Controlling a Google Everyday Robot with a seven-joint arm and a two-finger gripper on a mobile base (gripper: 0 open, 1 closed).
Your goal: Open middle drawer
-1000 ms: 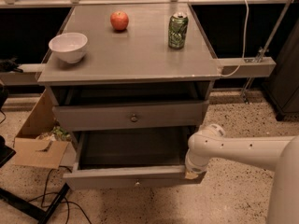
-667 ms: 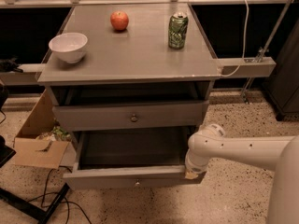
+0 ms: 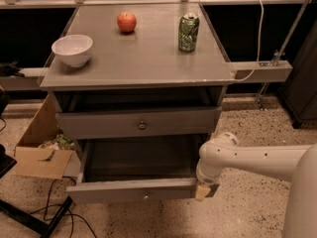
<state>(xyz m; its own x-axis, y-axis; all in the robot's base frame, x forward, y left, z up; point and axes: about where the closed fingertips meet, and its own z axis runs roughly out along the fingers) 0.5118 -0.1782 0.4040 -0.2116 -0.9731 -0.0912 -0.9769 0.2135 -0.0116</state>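
Note:
The grey cabinet (image 3: 133, 63) has one drawer pulled far out below a shut drawer (image 3: 119, 125) with a round knob. The open one is the middle drawer (image 3: 124, 191). Its flat front carries a small knob (image 3: 145, 196), and its deep dark interior (image 3: 141, 157) looks empty. My white arm (image 3: 257, 160) reaches in from the right. My gripper (image 3: 204, 190) is at the right end of the open drawer's front, touching or very close to it. Whatever lies under the open drawer is hidden.
On the cabinet top stand a white bowl (image 3: 72, 49), a red apple (image 3: 127, 22) and a green can (image 3: 188, 32). An open cardboard box (image 3: 39, 155) sits on the floor at the left, with cables (image 3: 54, 214) near it. A rail (image 3: 260, 71) runs at the right.

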